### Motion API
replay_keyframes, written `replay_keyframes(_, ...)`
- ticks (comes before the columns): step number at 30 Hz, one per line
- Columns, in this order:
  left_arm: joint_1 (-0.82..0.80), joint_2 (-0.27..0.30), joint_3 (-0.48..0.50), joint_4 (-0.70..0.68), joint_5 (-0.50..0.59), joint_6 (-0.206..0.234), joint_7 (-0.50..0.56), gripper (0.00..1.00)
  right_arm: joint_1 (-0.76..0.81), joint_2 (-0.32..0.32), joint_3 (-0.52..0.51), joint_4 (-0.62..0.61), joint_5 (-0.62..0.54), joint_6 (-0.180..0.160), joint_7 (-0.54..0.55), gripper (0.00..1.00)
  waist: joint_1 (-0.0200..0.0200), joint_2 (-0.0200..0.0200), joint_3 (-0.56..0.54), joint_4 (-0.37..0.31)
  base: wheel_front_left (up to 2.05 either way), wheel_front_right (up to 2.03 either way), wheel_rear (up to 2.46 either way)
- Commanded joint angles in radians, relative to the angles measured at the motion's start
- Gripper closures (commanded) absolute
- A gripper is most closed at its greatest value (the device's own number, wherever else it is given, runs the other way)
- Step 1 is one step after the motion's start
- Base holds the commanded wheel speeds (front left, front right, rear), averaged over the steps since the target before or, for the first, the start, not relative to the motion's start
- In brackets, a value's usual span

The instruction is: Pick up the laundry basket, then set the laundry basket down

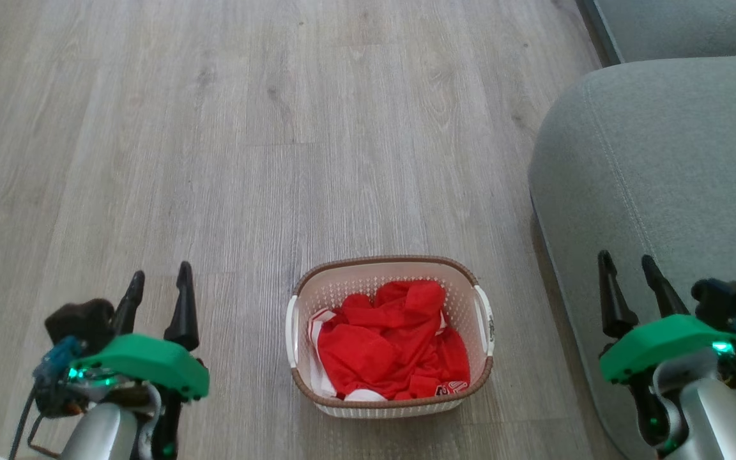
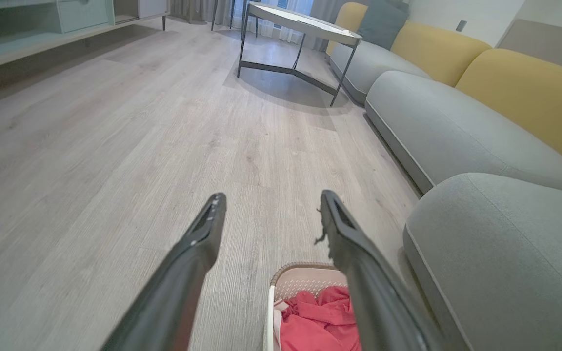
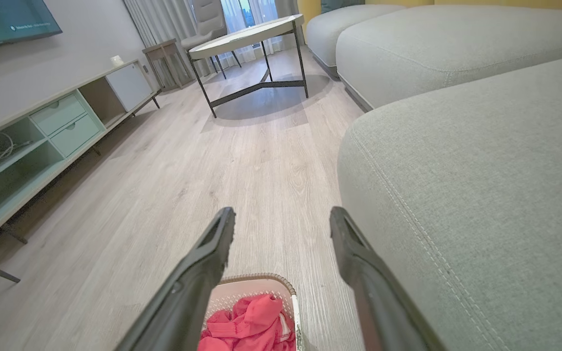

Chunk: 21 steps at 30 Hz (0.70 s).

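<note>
The laundry basket [image 1: 387, 260] sits on the wood floor [image 1: 278, 160] between the robot's arms, red clothing [image 1: 393, 345] heaped inside and a grey sofa [image 1: 662, 160] near its right side. The left gripper [image 1: 161, 271] and right gripper [image 1: 626, 257] hover well apart from it, fingers spread wide, holding nothing.

Grey sofa [image 1: 655, 191] just beside the right gripper [image 1: 625, 257]; metal-legged table [image 3: 249, 34] well ahead on the wood floor [image 1: 214, 128]; pale cabinet [image 3: 42, 136] to its left.
</note>
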Motion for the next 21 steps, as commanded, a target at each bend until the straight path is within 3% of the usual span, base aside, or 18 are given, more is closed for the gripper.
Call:
replay_keyframes(1, -0.053, 0.034, 0.02, -0.039, 0.036, 0.012, -0.012, 0.0, -0.058, -0.025, 0.025, -0.029, -0.033, -0.001, -0.019, 0.0, 0.0, -0.0001, 0.001, 0.0, 0.0, 0.0, 0.0)
replay_keyframes(21, -0.043, 0.057, -0.01, -0.08, 0.193, 0.074, -0.046, 0.0, -0.077, -0.041, 0.055, -0.002, -0.231, -0.001, -0.077, 0.0, 0.0, -0.0001, 0.006, 0.0, 0.0, 0.0, 0.0)
